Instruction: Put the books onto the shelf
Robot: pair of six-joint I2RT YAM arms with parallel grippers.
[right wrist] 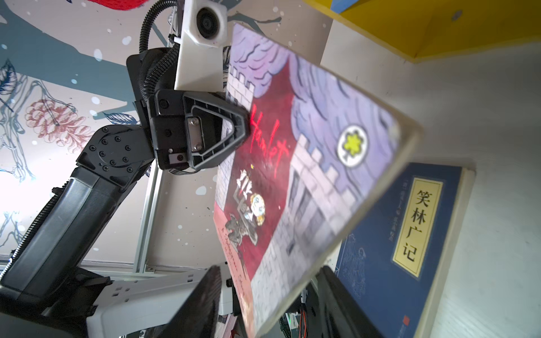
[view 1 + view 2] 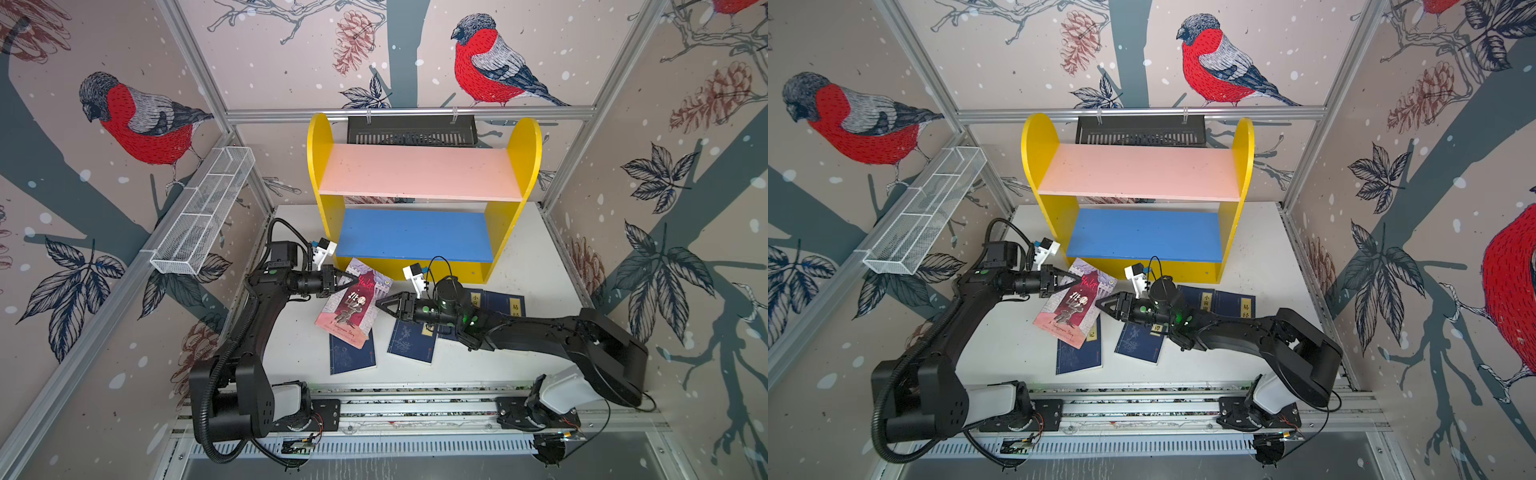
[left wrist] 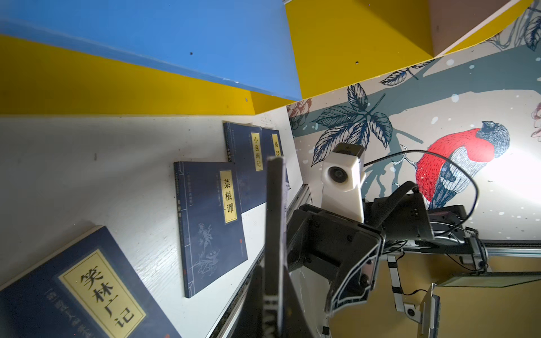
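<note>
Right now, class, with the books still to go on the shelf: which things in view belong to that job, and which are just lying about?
Belong to the job:
- Hamlet book, pinched by the left gripper
- four navy books, lying flat
- shelf
- right gripper, open beside the Hamlet book

Just lying about:
- black tray
- wire basket

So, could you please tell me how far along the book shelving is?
Done: nothing yet; the shelf holds no books on either board. In hand: the left jaws are shut on the illustrated book, held tilted, while the right jaws stand open at its opposite edge. Left: four navy books lying on the table.
</note>
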